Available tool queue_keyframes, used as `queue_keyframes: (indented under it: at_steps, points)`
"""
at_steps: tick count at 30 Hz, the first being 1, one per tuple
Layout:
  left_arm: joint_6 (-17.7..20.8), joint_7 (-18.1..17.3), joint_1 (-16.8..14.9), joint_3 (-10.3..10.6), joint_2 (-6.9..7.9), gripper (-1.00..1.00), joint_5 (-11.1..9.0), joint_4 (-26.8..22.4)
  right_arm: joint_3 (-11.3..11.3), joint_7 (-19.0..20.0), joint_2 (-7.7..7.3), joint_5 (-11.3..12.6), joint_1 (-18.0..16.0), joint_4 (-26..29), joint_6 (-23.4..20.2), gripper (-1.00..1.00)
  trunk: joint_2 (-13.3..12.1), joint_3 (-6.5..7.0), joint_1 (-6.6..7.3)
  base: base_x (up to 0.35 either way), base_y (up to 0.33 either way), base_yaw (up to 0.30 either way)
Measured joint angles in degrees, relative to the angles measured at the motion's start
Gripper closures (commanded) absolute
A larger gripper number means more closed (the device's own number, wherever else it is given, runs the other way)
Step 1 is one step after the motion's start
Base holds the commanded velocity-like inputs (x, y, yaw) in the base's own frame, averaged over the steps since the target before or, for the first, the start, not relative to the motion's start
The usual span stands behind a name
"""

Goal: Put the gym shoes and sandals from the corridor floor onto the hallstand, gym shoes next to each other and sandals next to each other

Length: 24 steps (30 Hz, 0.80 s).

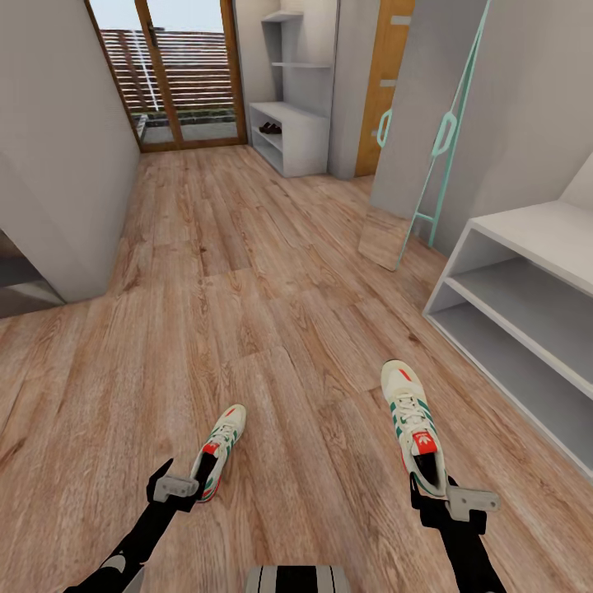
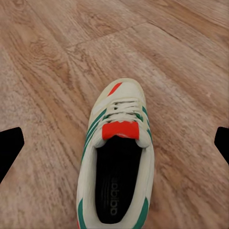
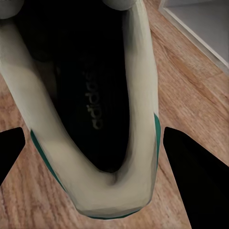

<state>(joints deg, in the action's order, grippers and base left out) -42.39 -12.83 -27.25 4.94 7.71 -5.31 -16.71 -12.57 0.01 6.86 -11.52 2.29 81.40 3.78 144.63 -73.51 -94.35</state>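
"adidas" reads on the insole of the left shoe [image 2: 117, 162] and on the insole of the right shoe [image 3: 90, 95]; the right shoe [image 1: 414, 420] also has a red trefoil label on its tongue. Both are white with green stripes and red accents, on the floor [image 1: 272, 313], toes pointing away from the robot, well apart from each other.

Near rack [image 1: 527, 305] at right: two grey tiers under a thick white top, the visible parts bare; the right shoe lies near its front edge. Far rack [image 1: 288, 136] at the corridor end holds a dark pair [image 1: 269, 128] on its lower shelf, too small to tell what kind. Teal frame [image 1: 436, 140] leans on the right wall between the two racks.

Left hand [image 1: 191, 486]: open, at the heel of the left shoe [image 1: 221, 449]; in the wrist view the fingers [image 2: 10, 145] stand wide on either side of the shoe, not touching it. Right hand [image 1: 436, 492]: open, down at the right shoe's heel; fingers [image 3: 191, 171] straddle the heel close in, contact cannot be told. Neither holds anything.
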Motion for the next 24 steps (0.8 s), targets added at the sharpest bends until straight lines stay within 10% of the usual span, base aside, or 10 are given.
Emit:
queue_keyframes:
  at_steps: [24]
  points:
    - [0.1, 0.0, 0.0, -0.2, -0.1, -1.0, 0.0, 0.1, 0.0, 0.0, 0.0, 0.0, 0.0, 0.1, 0.0, 1.0, 0.0, 0.0, 0.0, 0.0, 0.0, 0.0]
